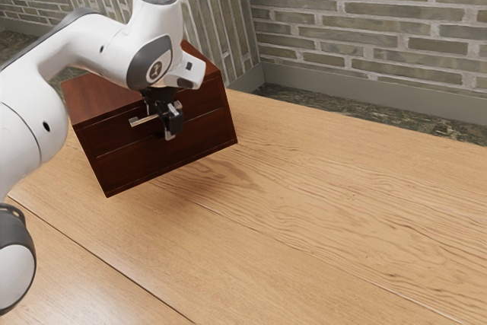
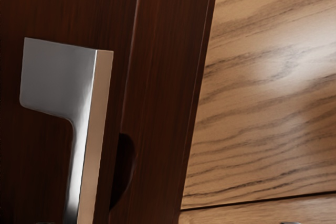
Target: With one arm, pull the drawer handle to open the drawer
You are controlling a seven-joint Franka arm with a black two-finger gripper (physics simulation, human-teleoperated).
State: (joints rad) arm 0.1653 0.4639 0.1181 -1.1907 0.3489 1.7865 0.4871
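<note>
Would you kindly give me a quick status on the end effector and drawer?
End effector at the silver handle. Drawer front looks flush, not yet open. Nothing seen blocking the pull.

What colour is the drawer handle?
The drawer handle is plain silver-grey metal, clearest in the wrist view.

Bright, even light; soft shadow beside the cabinet (image 1: 152, 142), sheen on table (image 2: 262, 72).

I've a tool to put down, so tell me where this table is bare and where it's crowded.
Bare: the table stretch between the front of the drawer box, the far edge and the near edge. Crowded: at that front, where the pincer sits at the handle, with the arm overhead.
</note>
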